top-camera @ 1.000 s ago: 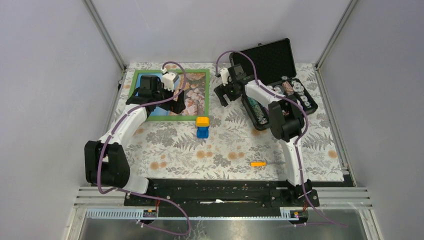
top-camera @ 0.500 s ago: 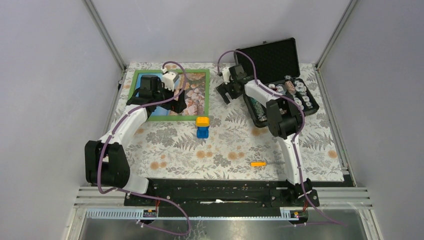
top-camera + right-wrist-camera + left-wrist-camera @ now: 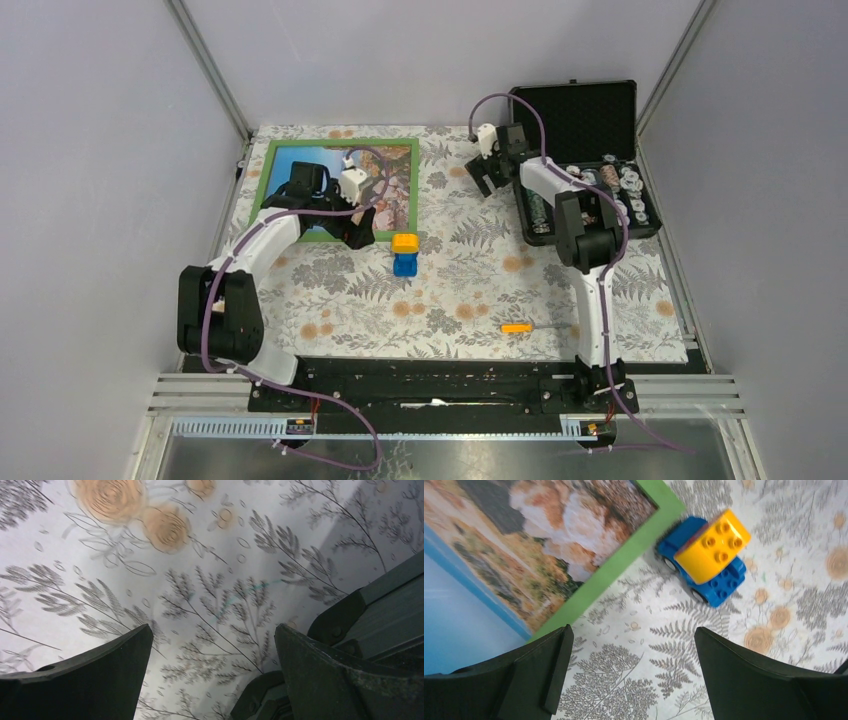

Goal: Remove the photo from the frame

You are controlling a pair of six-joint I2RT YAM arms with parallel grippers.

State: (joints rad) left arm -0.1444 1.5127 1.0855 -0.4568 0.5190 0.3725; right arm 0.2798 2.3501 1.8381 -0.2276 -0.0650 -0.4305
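On the floral table (image 3: 450, 300) lie the frame (image 3: 330, 142), toy car (image 3: 405, 254) (blue, yellow-topped), orange stick (image 3: 516, 328), black case (image 3: 580, 115).

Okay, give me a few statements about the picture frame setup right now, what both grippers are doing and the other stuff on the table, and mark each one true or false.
1. The photo lies inside the green frame. True.
2. The left gripper is shut on the frame's corner. False: its jaws stand apart with nothing between them, over the cloth just off that corner.
3. A blue toy car carrying a yellow block stands close to the frame's corner. True.
4. The black case has its lid closed. False: the lid stands open.
5. The right gripper holds the small orange object. False: the gripper is open and empty beside the case, and the object lies on the cloth near the right arm's base.
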